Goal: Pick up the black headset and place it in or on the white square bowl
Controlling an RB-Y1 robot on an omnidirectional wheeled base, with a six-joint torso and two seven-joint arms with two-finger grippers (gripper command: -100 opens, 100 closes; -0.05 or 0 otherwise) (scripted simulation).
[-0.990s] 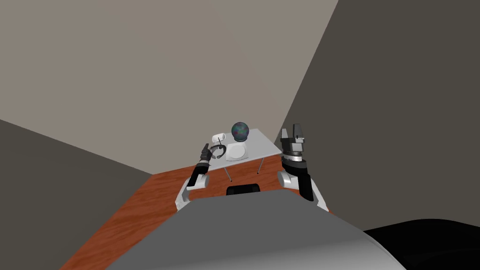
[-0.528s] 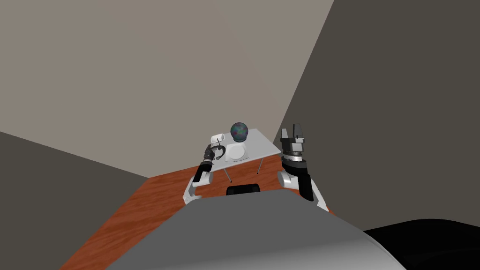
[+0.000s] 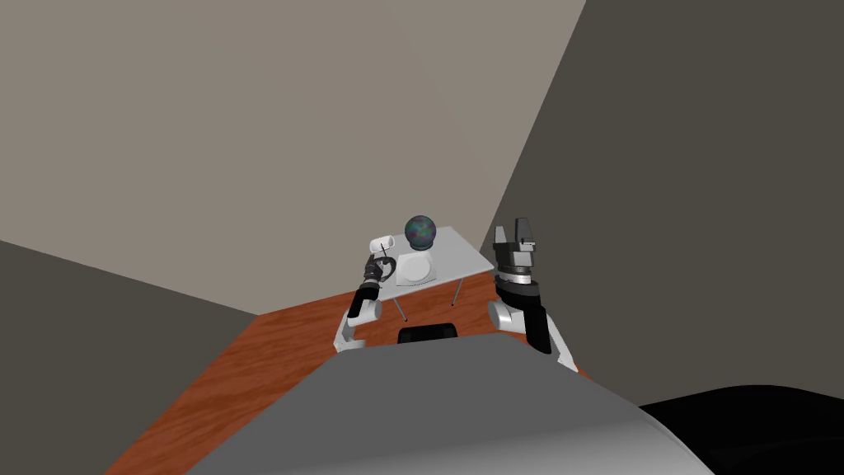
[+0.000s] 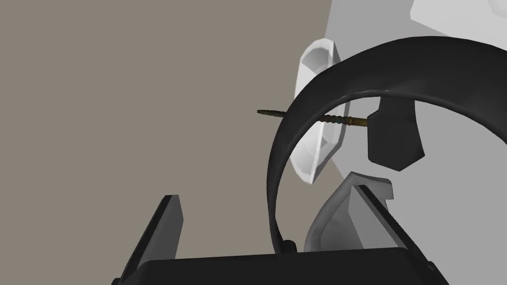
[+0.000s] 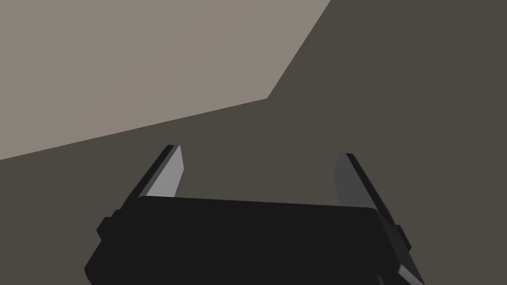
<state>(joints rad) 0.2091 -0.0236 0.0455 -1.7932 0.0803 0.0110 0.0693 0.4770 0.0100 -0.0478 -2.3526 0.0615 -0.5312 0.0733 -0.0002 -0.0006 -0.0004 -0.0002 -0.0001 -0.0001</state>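
One second's advance: left gripper (image 4: 271,198) now astride black headset (image 4: 317,91) band, spread wide, nothing clamped. Lying on table (image 3: 466,254), nine o'clock of white square bowl (image 3: 416,269). Judged ready to close. Right gripper (image 5: 261,152) spread, empty.

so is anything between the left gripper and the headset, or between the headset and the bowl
Nothing visible. The band of the headset passes between the open fingers of the left gripper, and the white square bowl sits right beside it on the table, nothing between them.
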